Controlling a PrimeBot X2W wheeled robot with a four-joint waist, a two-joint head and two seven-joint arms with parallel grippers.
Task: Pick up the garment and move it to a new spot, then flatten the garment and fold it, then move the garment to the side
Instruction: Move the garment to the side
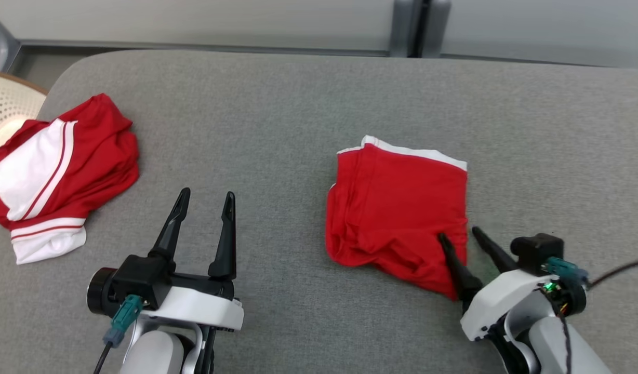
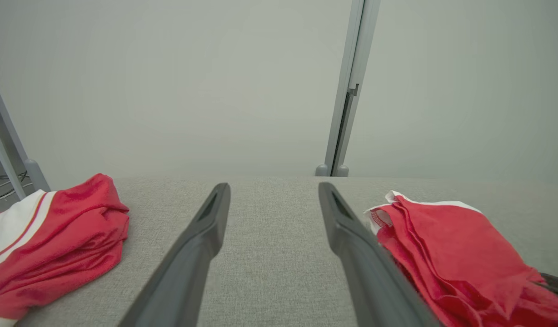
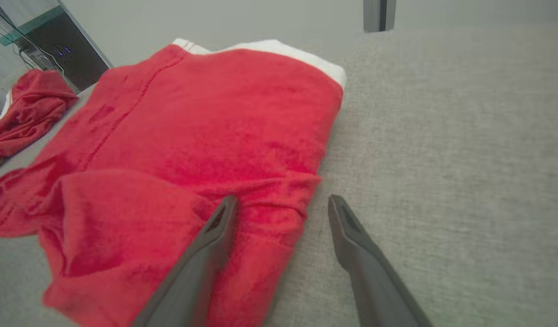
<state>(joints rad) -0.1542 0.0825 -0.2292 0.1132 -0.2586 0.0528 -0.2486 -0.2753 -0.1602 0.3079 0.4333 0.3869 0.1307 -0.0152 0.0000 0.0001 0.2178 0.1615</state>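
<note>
Garment [image 1: 397,208], head view: a soft red knit with a white band along its far edge, folded to a rough rectangle and lying right of the middle of the bench [image 1: 298,104]. The right gripper [image 1: 458,234] is spread wide at the near right corner, one finger over cloth, the other over bare upholstery, holding nothing. The left gripper [image 1: 206,194] is equally wide and empty. A second garment [image 1: 59,171], red and white, sits crumpled at the bench's left edge.

Left wrist view: the left gripper [image 2: 273,186] points along bare grey weave. The garment's [image 2: 451,245] stacked layers show loose at the side.

Right wrist view: the right gripper [image 3: 282,198] straddles the garment's [image 3: 215,127] right edge, where the near corner is puckered.

Risk, as I judge it: if you pinch here you may catch only the top layer, and the fold would then peel open. The coarse bench [image 3: 442,136] fabric could also drag the limp knit.
</note>
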